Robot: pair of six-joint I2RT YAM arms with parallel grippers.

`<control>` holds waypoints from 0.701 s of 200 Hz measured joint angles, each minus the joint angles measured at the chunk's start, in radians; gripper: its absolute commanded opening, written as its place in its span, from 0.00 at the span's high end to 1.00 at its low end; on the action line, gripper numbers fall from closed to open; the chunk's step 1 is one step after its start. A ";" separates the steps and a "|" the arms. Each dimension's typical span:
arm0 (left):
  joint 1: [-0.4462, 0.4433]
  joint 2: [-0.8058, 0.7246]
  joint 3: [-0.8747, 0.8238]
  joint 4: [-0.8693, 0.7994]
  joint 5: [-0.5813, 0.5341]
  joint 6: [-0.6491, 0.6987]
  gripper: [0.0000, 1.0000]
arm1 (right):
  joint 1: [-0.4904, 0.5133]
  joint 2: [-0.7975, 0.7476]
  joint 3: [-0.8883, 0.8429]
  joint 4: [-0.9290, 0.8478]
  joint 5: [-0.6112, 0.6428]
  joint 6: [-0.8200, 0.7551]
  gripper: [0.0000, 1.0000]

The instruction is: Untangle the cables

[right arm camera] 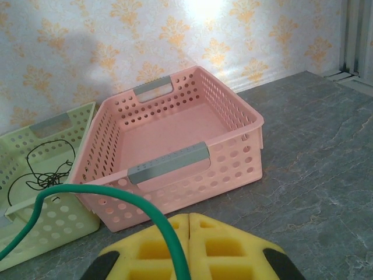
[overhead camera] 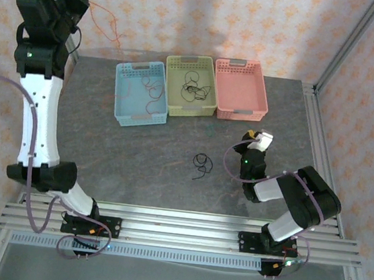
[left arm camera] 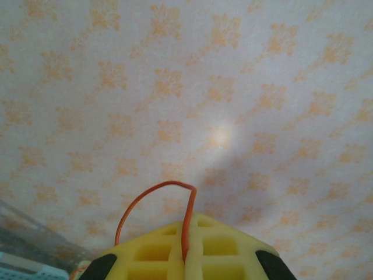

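Up high at the 10 o'clock corner, the left fingers [left arm camera: 119, 259] are clamped on a red-orange cable [left arm camera: 188, 224] that loops out in front. Low above the surface [overhead camera: 144, 162], the right fingers [right arm camera: 140, 256] are pinched shut on a green cable [right arm camera: 152, 214], with the pink basket [right arm camera: 233, 157] at 11 o'clock and a loose black cable [overhead camera: 201, 163] at 8 o'clock.

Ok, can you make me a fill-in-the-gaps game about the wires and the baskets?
1. The left gripper is shut on the ____.
2. The green cable is pinched by the ____.
3. The basket with nothing inside it is the ____.
4. One black cable lies loose on the ____.

Missing words: red-orange cable; right gripper; pink basket; table.
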 measured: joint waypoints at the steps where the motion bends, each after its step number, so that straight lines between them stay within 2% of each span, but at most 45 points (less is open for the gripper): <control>1: -0.001 0.005 0.006 0.000 0.000 0.002 1.00 | 0.000 0.000 0.000 0.000 0.000 0.000 1.00; 20: -0.014 0.086 0.079 -0.019 -0.001 0.026 1.00 | 0.000 0.000 0.000 0.000 -0.002 0.000 1.00; 80: -0.054 0.145 0.059 -0.068 -0.019 0.079 1.00 | 0.000 0.009 0.003 -0.001 -0.009 0.003 1.00; 120: -0.080 0.140 -0.112 -0.048 -0.073 0.142 1.00 | 0.000 0.012 0.006 -0.003 -0.012 0.008 1.00; 140: -0.109 0.222 -0.128 -0.083 -0.093 0.187 1.00 | 0.000 0.015 0.007 -0.003 -0.016 0.014 1.00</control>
